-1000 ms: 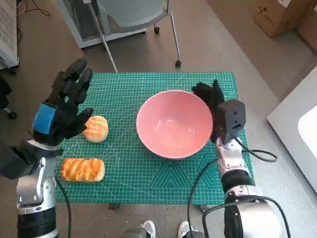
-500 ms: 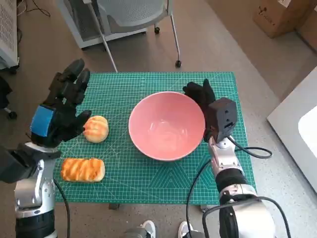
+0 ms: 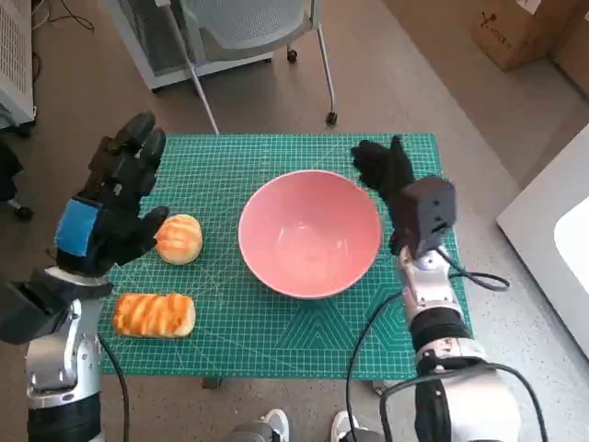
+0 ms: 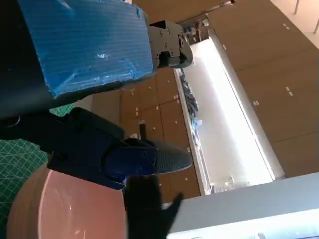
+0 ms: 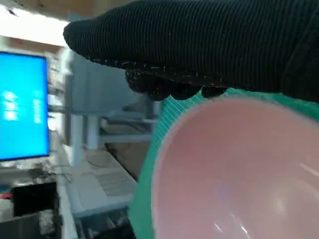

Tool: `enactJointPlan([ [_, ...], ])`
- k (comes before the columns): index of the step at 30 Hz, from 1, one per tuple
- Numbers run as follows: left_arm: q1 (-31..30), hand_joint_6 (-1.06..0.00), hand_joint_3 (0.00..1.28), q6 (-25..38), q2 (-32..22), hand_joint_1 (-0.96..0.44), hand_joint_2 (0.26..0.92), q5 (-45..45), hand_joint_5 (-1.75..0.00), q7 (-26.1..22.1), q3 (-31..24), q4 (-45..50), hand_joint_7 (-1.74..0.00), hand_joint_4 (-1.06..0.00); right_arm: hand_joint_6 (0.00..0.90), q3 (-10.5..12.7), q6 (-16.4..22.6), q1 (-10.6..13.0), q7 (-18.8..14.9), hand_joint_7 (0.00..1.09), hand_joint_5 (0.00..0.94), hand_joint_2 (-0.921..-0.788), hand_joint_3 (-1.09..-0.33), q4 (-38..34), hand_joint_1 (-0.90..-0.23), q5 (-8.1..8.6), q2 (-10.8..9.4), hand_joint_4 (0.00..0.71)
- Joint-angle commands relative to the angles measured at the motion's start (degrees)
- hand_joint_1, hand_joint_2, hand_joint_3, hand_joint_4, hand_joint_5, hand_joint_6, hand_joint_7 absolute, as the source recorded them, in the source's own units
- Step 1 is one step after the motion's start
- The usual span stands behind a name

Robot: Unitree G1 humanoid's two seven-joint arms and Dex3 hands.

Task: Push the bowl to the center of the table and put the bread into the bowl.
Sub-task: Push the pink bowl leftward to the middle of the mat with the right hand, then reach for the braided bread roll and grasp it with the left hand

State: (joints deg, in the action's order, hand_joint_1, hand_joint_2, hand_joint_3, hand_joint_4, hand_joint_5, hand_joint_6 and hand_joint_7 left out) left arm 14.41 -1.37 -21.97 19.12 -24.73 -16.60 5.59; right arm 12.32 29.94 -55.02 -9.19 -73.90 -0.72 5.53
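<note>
One second before, the pink bowl [image 3: 309, 233] sat more to the right side of the green mat [image 3: 230, 331], with our right hand [image 3: 386, 170] against its far right side. Then the bowl slid left, and half a second back it had reached the spot where it sat now, close to the middle of the table. After that our right hand pulled away from the rim. It was beside the bowl, a little apart, with its fingers loose and holding nothing. We think the push was done, or very nearly done.

Our left hand [image 3: 109, 207] had hardly moved. It hung above the left side of the mat, fingers spread wide, holding nothing. The round bread [image 3: 179, 238] lay right beside it. The long bread [image 3: 153, 314] lay nearer to us, close to the front edge of the mat. So we judged the bread was the next job.

There was bare mat between the round bread and the bowl, so our left hand had room to carry it across. The long bread was near the table's front edge, so a careless bump could knock it off.
</note>
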Motion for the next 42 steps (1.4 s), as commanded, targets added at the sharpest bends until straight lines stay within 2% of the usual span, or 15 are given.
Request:
enactJointPlan([
  [1, -0.9, 0.00, 0.34, -0.3, -0.2, -0.62, 0.921, 0.6, 0.00, 0.0, -0.2, 1.4, -0.41, -0.06, 0.263, 1.8, 3.7, 0.4, -2.7, 0.01, 0.003, -0.921, -0.809, 0.8, -0.632, 2.35, 3.2, 0.091],
  [9, -1.0, 0.00, 0.33, -0.5, -0.6, -0.62, 0.921, 0.0, 0.00, 0.1, -0.1, 2.5, -0.42, -0.07, 0.253, 3.8, 13.0, 0.2, -7.9, 0.00, 0.006, -0.921, -0.777, 3.1, -0.625, 5.21, 7.5, 0.101],
  [12, -1.2, 0.00, 0.33, -0.5, -0.7, -0.62, 0.921, -0.3, 0.00, 0.2, -0.1, 3.3, -0.42, -0.07, 0.246, 4.9, 15.5, 0.1, -10.7, 0.00, 0.005, -0.921, -0.771, 4.0, -0.630, 7.42, 8.1, 0.102],
  [19, -2.6, 0.00, 0.32, -0.5, -1.4, -0.60, 0.921, -0.7, 0.00, -0.1, -0.3, 6.1, -0.43, -0.07, 0.273, 6.4, 19.5, 0.8, -17.0, 0.01, 0.011, -0.921, -0.741, 6.5, -0.630, 12.02, 8.1, 0.122],
  [23, -3.9, 0.00, 0.31, -0.2, -2.6, -0.58, 0.917, -1.1, 0.00, -0.5, -0.7, 8.3, -0.44, -0.07, 0.290, 6.7, 20.1, 1.9, -21.0, 0.02, 0.012, -0.921, -0.717, 8.2, -0.649, 14.68, 7.2, 0.133],
  [27, -5.7, 0.00, 0.28, -0.3, -5.1, -0.53, 0.874, -5.0, -0.01, 0.1, -0.8, 11.3, -0.45, -0.07, 0.314, 6.8, 19.7, 2.5, -24.6, 0.02, 0.012, -0.921, -0.691, 9.0, -0.660, 16.77, 6.5, 0.144],
  [29, -8.5, 0.00, 0.25, 2.1, -10.1, -0.51, 0.844, -16.8, -0.01, 2.4, -0.5, 16.7, -0.48, -0.09, 0.322, 6.6, 19.8, 2.6, -25.4, 0.03, 0.013, -0.921, -0.685, 8.9, -0.663, 16.93, 6.4, 0.148],
  [30, -10.4, 0.00, 0.22, 7.0, -14.1, -0.50, 0.820, -26.1, -0.02, 1.9, 0.2, 21.9, -0.50, -0.10, 0.326, 6.3, 19.9, 2.6, -25.4, 0.03, 0.013, -0.921, -0.682, 8.7, -0.665, 16.68, 6.4, 0.151],
  [31, -11.6, -0.05, 0.16, 10.6, -16.7, -0.46, 0.788, -32.4, -0.02, 1.4, 0.6, 25.6, -0.45, -0.13, 0.330, 6.1, 20.0, 2.6, -25.4, 0.03, 0.014, -0.921, -0.680, 8.5, -0.667, 16.50, 6.5, 0.154],
  [33, -13.3, -0.13, 0.09, 21.8, -22.0, -0.39, 0.750, -42.5, -0.01, -3.7, 2.3, 32.9, -0.30, -0.14, 0.336, 5.8, 20.1, 2.6, -24.9, 0.03, 0.013, -0.921, -0.677, 8.2, -0.670, 15.82, 6.6, 0.156],
  [35, -13.9, -0.20, 0.04, 30.7, -25.8, -0.29, 0.709, -43.0, 0.00, -8.4, 3.0, 36.9, -0.15, -0.13, 0.341, 5.4, 20.2, 2.5, -24.2, 0.03, 0.012, -0.921, -0.675, 7.9, -0.672, 15.12, 6.7, 0.157],
  [36, -14.1, -0.22, 0.02, 32.5, -26.5, -0.24, 0.693, -42.3, 0.00, -9.6, 2.9, 37.9, -0.11, -0.11, 0.342, 5.2, 20.2, 2.5, -23.7, 0.03, 0.011, -0.921, -0.674, 7.8, -0.672, 14.75, 6.7, 0.158],
  [39, -14.6, -0.26, 0.01, 33.9, -27.1, -0.17, 0.669, -42.8, 0.00, -11.3, 2.9, 39.2, -0.06, -0.10, 0.343, 4.6, 20.2, 2.4, -22.4, 0.02, 0.010, -0.921, -0.675, 7.7, -0.671, 13.89, 6.8, 0.158],
  [42, -15.4, -0.28, 0.00, 35.6, -27.6, -0.14, 0.662, -43.5, 0.00, -13.0, 3.9, 40.2, -0.05, -0.09, 0.340, 4.3, 19.9, 2.4, -22.1, 0.02, 0.008, -0.921, -0.679, 7.6, -0.667, 13.76, 6.7, 0.158],
])
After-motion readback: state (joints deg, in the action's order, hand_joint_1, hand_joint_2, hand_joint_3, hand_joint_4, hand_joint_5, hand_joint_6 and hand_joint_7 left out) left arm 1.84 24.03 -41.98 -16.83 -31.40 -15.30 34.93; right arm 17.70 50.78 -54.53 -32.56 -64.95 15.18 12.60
